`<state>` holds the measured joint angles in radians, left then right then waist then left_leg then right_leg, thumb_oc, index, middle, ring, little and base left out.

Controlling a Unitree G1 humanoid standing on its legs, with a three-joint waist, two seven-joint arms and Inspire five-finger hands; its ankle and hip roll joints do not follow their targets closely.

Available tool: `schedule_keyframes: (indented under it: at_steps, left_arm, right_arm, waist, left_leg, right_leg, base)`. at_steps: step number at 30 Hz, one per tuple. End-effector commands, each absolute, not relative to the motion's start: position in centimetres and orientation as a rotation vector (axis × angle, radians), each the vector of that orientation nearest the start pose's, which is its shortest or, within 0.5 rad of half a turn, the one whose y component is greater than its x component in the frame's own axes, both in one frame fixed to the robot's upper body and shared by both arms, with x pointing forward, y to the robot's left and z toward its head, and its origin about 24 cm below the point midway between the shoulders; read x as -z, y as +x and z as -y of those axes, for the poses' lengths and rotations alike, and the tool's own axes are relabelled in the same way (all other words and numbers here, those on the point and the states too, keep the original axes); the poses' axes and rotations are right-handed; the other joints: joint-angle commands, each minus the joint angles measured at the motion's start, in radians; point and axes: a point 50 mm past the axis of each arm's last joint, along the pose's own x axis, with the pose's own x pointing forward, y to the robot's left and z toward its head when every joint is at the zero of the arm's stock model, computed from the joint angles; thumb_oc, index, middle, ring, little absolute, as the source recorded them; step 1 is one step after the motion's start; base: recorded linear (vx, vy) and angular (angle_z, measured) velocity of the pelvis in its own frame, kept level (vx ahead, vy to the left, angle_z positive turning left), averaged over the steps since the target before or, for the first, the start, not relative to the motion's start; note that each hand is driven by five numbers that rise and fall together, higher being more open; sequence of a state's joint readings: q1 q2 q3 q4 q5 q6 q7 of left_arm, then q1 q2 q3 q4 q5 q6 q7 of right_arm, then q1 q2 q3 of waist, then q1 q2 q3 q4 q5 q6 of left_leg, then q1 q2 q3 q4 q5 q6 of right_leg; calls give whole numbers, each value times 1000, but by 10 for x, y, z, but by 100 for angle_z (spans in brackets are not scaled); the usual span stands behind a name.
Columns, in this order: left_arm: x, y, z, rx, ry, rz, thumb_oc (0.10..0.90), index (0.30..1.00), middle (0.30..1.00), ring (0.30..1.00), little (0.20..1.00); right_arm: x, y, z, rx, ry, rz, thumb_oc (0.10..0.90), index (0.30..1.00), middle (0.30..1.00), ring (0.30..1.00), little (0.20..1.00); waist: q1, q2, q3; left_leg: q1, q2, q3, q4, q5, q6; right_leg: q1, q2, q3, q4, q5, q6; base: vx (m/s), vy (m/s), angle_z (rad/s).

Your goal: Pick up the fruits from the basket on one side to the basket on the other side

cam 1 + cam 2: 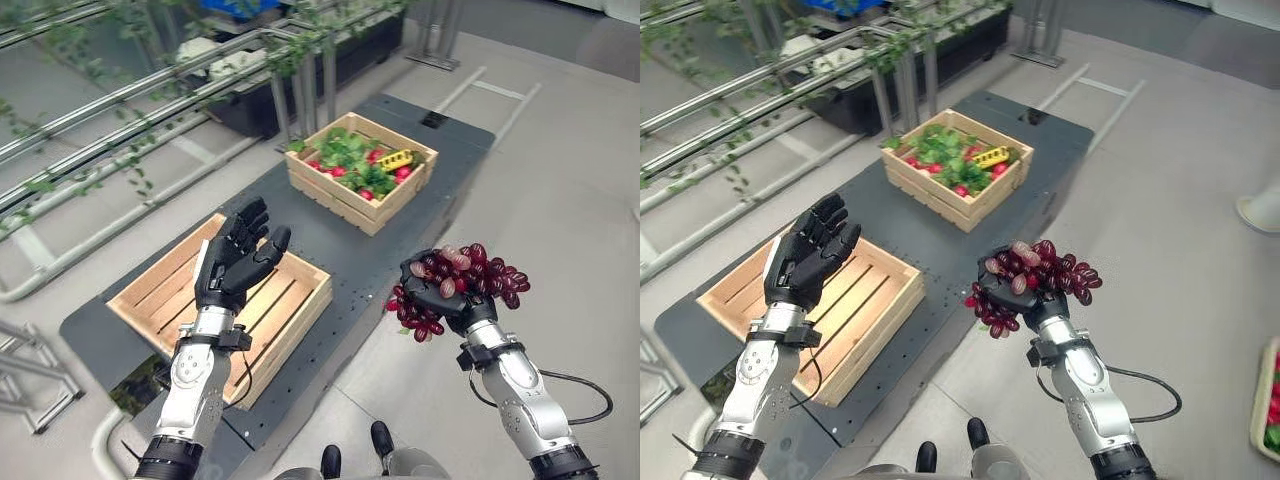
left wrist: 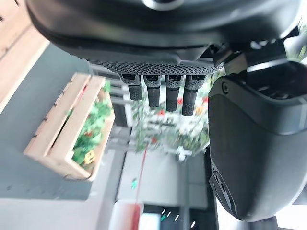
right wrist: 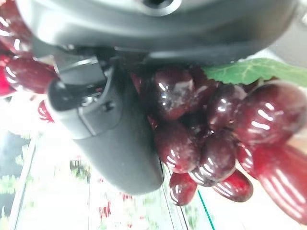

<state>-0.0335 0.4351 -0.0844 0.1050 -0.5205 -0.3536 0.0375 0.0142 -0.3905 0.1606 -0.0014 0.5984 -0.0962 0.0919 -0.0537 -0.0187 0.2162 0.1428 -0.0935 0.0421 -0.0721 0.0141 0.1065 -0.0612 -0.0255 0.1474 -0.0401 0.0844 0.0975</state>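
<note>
While the left hand [image 1: 236, 262] hovers with fingers spread over the empty wooden crate [image 1: 150, 290] at 9 o'clock, the right hand [image 1: 447, 297] clutches a bunch of red grapes [image 1: 482, 268].

right hand [image 1: 447, 297] fingers [image 1: 420, 272] buried in grapes [image 1: 480, 268]

Dark tabletop [image 1: 350, 255], metal rails [image 1: 120, 110], perhaps a planter [image 1: 250, 105].

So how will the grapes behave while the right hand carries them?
The grapes probably flop: berries spill over both sides of the right hand. Their skins look glossy, so they may slip. Loose berries could drop off, since the hand grips only the middle of the bunch.
</note>
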Motion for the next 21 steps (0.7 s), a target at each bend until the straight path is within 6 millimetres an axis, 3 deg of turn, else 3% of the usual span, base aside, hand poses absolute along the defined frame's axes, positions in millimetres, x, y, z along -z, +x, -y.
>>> schedule_keyframes:
  at_steps: [1,2,3,4,6,8,9,11,12,15,21]
  left_arm:
    - [-120,252,-245,-69,12,486,800,900,900,900,900]
    - [-120,251,-246,-71,13,485,800,900,900,900,900]
    - [-118,249,-251,-85,30,465,800,900,900,900,900]
    - [-117,249,-251,-91,32,460,800,900,900,900,900]
    - [-109,252,-254,-129,26,402,800,900,900,900,900]
    - [-98,255,-253,-135,7,330,800,900,900,900,900]
    - [-89,255,-253,-104,-23,272,800,900,900,900,900]
    - [-84,255,-246,-75,-35,244,800,900,900,900,900]
    - [-84,258,-240,-52,-45,236,800,900,900,900,900]
    - [-81,266,-219,-4,-103,223,800,900,900,900,900]
    - [-64,265,-209,-55,-254,143,800,900,900,900,900]
  right_arm:
    - [-106,257,189,-275,258,344,400,300,300,300,300]
    - [-105,257,189,-276,259,343,400,300,300,300,300]
    - [-100,256,186,-251,266,327,400,300,300,300,300]
    - [-100,256,185,-248,267,323,400,300,300,300,300]
    - [-92,257,180,-234,274,286,400,300,300,300,300]
    - [-84,258,175,-240,282,256,400,300,300,300,300]
    - [-76,257,171,-264,288,221,400,300,300,300,300]
    - [-71,258,171,-257,294,189,400,300,300,300,300]
    - [-70,259,174,-239,296,178,400,300,300,300,300]
    - [-59,258,173,-216,297,141,400,300,300,300,300]
    - [-41,249,164,-217,341,51,400,300,300,300,300]
  waist:
    - [45,38,-37]
    - [47,39,-39]
    - [49,53,-40]
    - [50,54,-43]
    - [52,49,-54]
    - [59,34,-62]
    - [83,15,-78]
    - [85,15,-86]
    - [69,12,-88]
    - [41,10,-94]
    - [14,9,-109]
  left_leg:
    - [4,38,84,55,-124,-32]
    - [2,39,86,51,-120,-31]
    - [-2,51,89,27,-97,-24]
    - [-6,52,89,25,-94,-22]
    - [-15,55,98,14,-86,-23]
    - [-26,57,127,11,-77,-34]
    - [-25,56,169,14,-85,-56]
    - [-21,66,200,-7,-71,-68]
    - [-29,73,201,-2,-66,-77]
    - [-35,83,222,-15,-55,-88]
    - [-33,89,229,-15,-50,-84]
  right_leg:
    - [-3,-130,-308,170,80,26]
    - [-5,-130,-308,189,77,24]
    - [-3,-125,-309,345,12,4]
    - [-2,-122,-309,361,0,-2]
    - [34,-103,-332,419,-87,-22]
    - [95,-91,-370,359,-136,-22]
    - [202,-111,-462,177,-154,-11]
    - [232,-105,-454,101,-140,-3]
    - [224,-71,-400,47,-141,-7]
    - [239,-51,-399,-39,-115,-18]
    - [221,-27,-390,-47,-103,-44]
  base:
    - [-198,58,-166]
    - [-199,39,-186]
    - [-121,6,-133]
    - [-141,-18,-91]
    - [-80,-82,-55]
    - [-25,-156,-57]
    - [22,-171,-44]
    - [-24,-170,-96]
    - [-69,-169,-111]
    - [-65,-139,-28]
    - [-49,-104,-25]
